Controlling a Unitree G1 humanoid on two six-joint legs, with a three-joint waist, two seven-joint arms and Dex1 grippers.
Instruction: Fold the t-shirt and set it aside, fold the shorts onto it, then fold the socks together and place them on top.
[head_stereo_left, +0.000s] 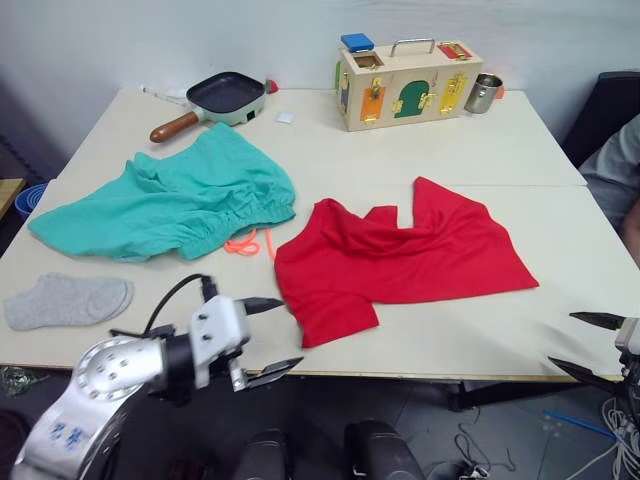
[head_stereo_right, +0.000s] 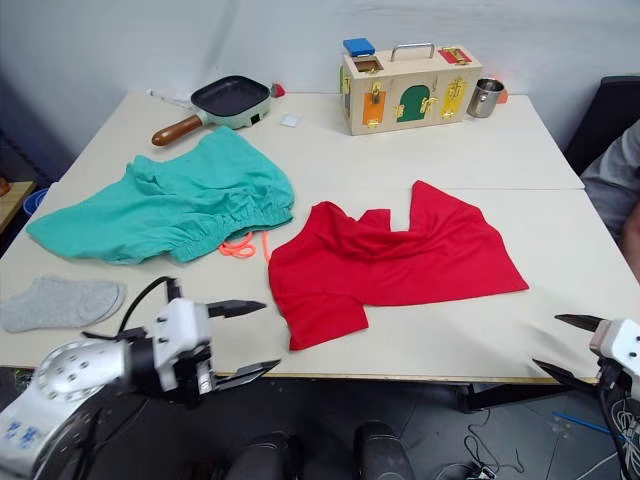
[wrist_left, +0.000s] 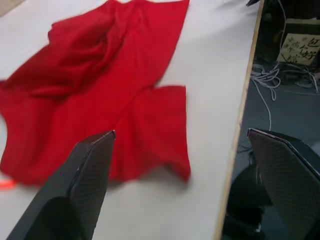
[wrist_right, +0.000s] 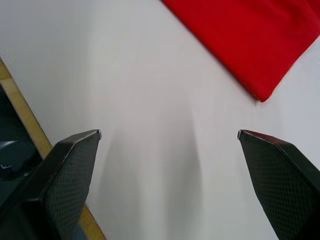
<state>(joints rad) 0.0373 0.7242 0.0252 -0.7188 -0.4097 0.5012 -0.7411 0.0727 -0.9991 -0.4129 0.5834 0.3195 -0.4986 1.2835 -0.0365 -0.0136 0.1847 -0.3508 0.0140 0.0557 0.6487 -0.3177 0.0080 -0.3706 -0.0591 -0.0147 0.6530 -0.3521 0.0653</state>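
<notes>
While both the left gripper (head_stereo_left: 268, 337) and right gripper (head_stereo_left: 590, 345) hover spread and empty at the bottom corners, the crumpled red t-shirt (head_stereo_left: 400, 262) at centre risks bunching if pinched unevenly.

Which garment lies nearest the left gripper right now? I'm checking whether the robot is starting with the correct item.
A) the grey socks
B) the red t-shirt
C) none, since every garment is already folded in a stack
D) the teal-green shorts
B. The open left gripper sits at the table's front edge beside the lower corner of the red t-shirt, which lies crumpled and unfolded, and the left wrist view looks straight at it.
</notes>
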